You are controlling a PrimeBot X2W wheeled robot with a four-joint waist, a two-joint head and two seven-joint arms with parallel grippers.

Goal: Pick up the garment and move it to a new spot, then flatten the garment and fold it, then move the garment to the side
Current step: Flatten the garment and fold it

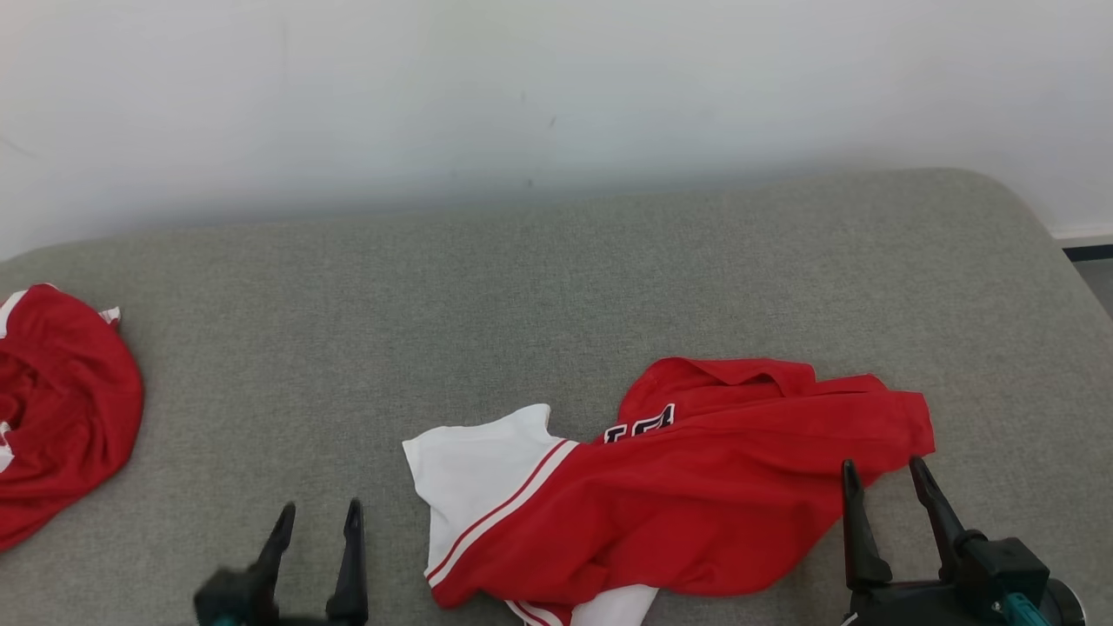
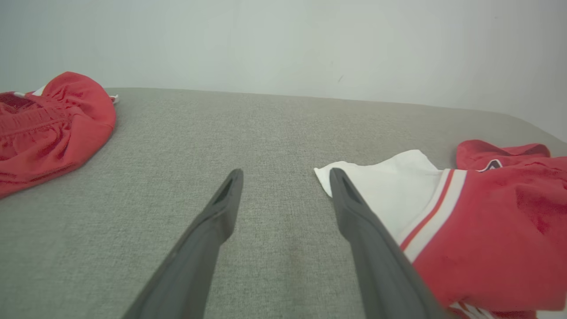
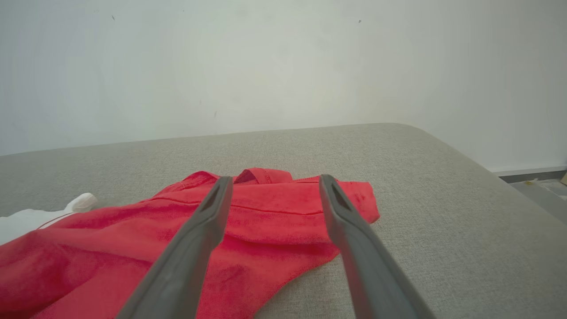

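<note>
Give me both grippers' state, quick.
Left gripper: open, empty, beside the shirt.
Right gripper: open, empty, at the shirt's right end.

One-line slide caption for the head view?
Red-and-white jersey crumpled on grey cushion; left tool and right tool open near it; red garment far left.

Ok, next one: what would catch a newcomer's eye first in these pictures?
The red and white shirt lies crumpled on the grey padded surface, close to the robot and right of centre. A second red garment sits bunched at the far left. The left gripper stands open beside the shirt's white end, and the right gripper stands open at its red end.
</note>
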